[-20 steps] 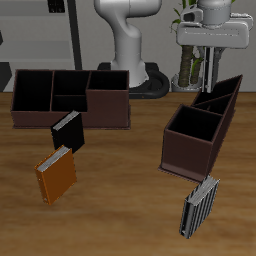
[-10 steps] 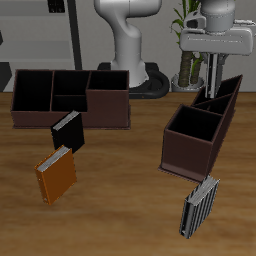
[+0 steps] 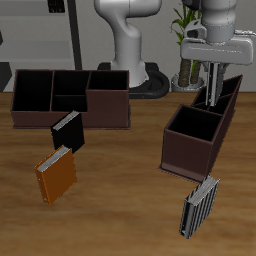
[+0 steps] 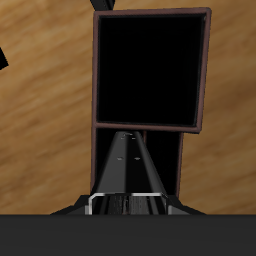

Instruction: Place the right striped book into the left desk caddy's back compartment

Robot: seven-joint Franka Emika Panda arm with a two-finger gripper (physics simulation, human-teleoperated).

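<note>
Gripper (image 3: 214,72) is up over the far end of the left desk caddy (image 3: 190,150), metallic grey body with two thin fingers pointing straight down. The fingers are clamped on the right striped book (image 3: 213,92), a thin flat slab seen edge-on and hanging vertically. Its lower end is level with the sloped rim of the back compartment (image 3: 228,92). Can't tell if it is inside the walls yet or just above.

In the wrist view the book (image 4: 128,165) runs out from the gripper (image 4: 125,205) as a long narrow strip, mostly black with a few broad grey lengthwise stripes and a matte surface. Beyond it is a square caddy opening (image 4: 150,70), with a thin dark brown rim and a flat black interior.

The caddy is a narrow dark brown box with smooth plain walls. It has three sections in a row, the nearest one square and level-topped, the farthest one wedge-shaped with tall slanting walls.

The table (image 3: 120,190) is a wood-grain brown top. A finely striped grey-and-white book (image 3: 200,206) stands tilted near the table's front edge, just in front of the caddy. The orange book (image 3: 56,176) and the plain black book (image 3: 66,130) are well apart from the caddy, both tilted. The black one is just in front of the wide low brown caddy (image 3: 105,105), which has a partly sloping top and several black compartments.
</note>
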